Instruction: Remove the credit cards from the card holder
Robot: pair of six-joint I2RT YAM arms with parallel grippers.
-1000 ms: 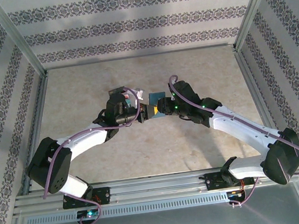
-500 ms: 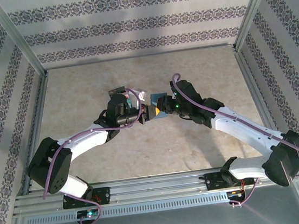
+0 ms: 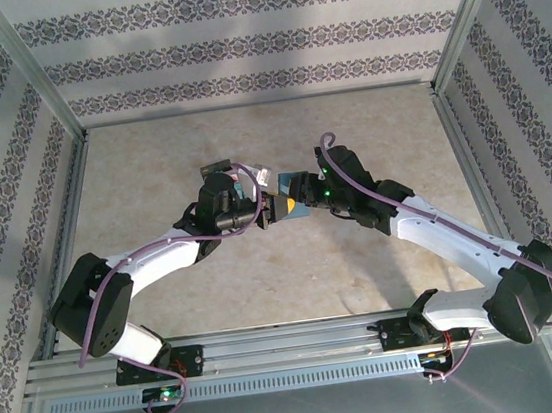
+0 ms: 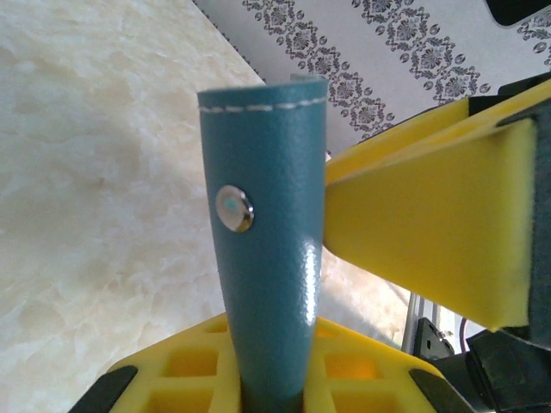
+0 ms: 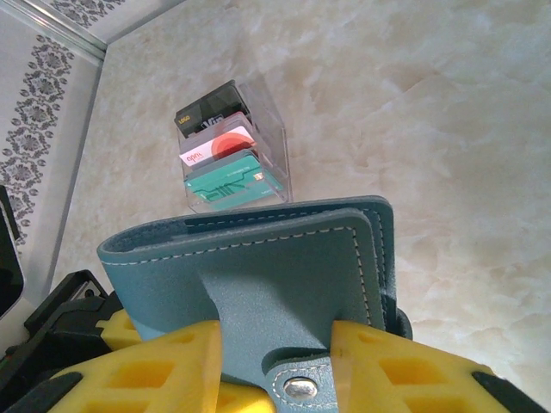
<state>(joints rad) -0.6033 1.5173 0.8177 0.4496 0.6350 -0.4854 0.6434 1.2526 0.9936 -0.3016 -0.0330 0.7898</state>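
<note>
The teal card holder (image 3: 289, 186) hangs above the middle of the table between both grippers. My left gripper (image 3: 264, 208) is shut on one teal flap with a snap stud (image 4: 234, 209), which rises from between its yellow jaws (image 4: 271, 391). My right gripper (image 5: 275, 374) is part open around the clasp tab, and the folded panels (image 5: 258, 258) stand just beyond its fingers (image 5: 155, 370). The holder is folded, so any credit cards inside it are hidden. One yellow right finger (image 4: 422, 224) presses against the flap's side.
On the table behind the holder stands a clear plastic case (image 5: 231, 155) with a dark, a red-and-white and a teal card stacked in it; it also sits just beyond the left wrist (image 3: 243, 178). Patterned walls and metal rails (image 3: 263, 102) enclose the beige table.
The right gripper has crept slightly up and right with the holder. The left arm has barely moved, and both grips are unchanged.
</note>
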